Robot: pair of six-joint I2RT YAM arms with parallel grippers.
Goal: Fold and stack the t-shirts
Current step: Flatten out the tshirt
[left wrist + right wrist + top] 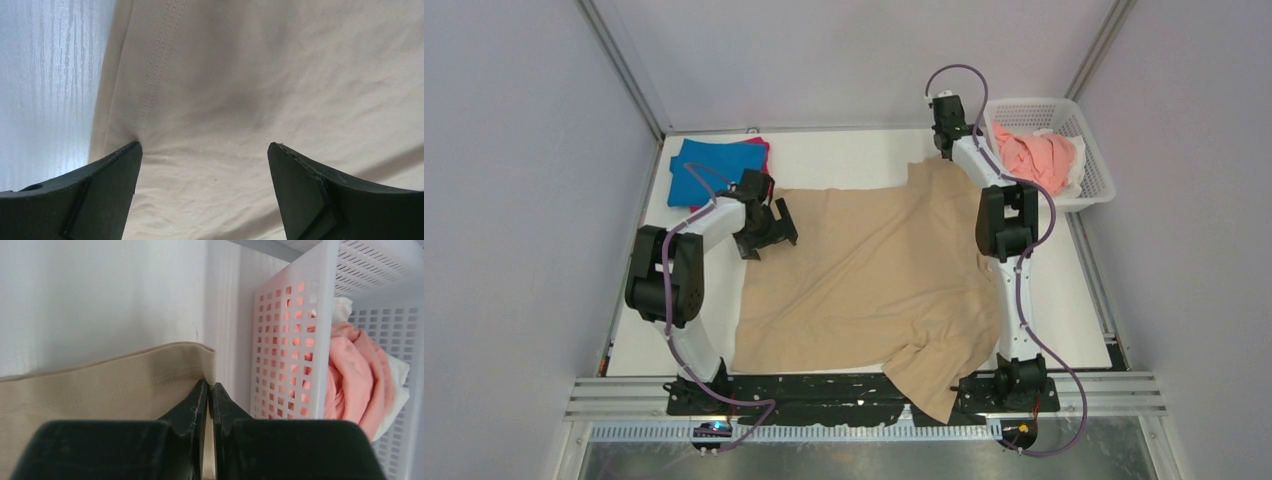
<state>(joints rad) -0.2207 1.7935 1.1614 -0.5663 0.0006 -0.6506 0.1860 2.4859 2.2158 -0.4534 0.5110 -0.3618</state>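
Observation:
A large tan t-shirt (pixel 864 275) lies spread over the table, one sleeve hanging over the near edge. My left gripper (pixel 776 222) is open just above its far left corner; the left wrist view shows its fingers (pixel 112 175) wide apart over the tan cloth (pixel 240 90) by the stitched hem. My right gripper (pixel 944 135) is shut on the shirt's far right corner (pixel 205 352), next to the basket. Folded blue (pixel 709 165) and magenta (pixel 762 150) shirts lie stacked at the far left. Salmon-pink (pixel 1036 155) and white (pixel 1076 160) shirts sit crumpled in the basket.
The white plastic mesh basket (pixel 1096 190) stands at the far right, close beside my right gripper; its wall shows in the right wrist view (pixel 287 350). White table surface (pixel 844 160) shows behind the tan shirt. Grey enclosure walls stand on both sides.

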